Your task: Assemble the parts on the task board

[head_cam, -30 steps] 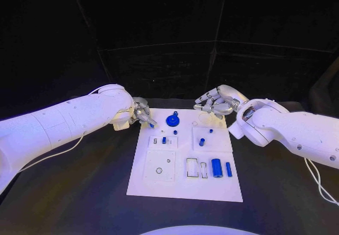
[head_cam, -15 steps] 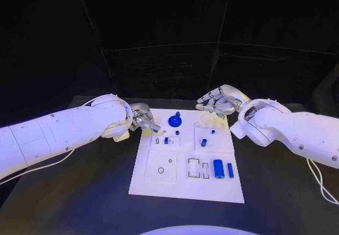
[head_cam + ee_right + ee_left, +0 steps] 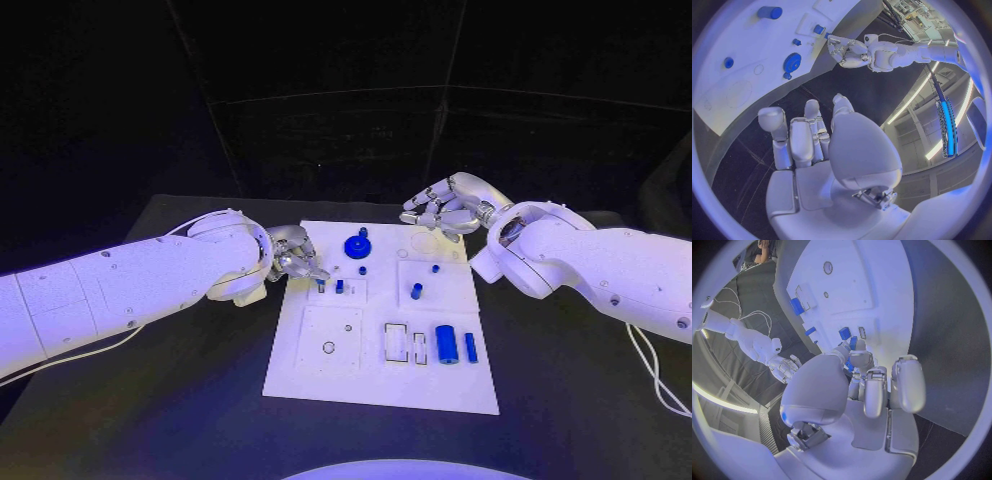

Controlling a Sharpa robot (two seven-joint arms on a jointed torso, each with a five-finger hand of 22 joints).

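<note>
The black surface [image 3: 173, 400] carries the white task board [image 3: 378, 380] at its middle. The left hand [image 3: 296, 252] hovers at the board's far left edge, its fingers [image 3: 907, 382] curled inward over a small blue peg [image 3: 339, 286]; whether they hold anything I cannot tell. The right hand [image 3: 450, 208] hangs beyond the board's far right corner, curled on nothing. A blue gear [image 3: 355, 247] stands just beside the left hand: a careless descent could knock it. Blue cylinders [image 3: 446, 342] lie nearer the robot, close side by side. Open room lies off both long edges of the board.

Robot lab — black-draped table [image 3: 188, 400], white task board [image 3: 378, 385].
</note>
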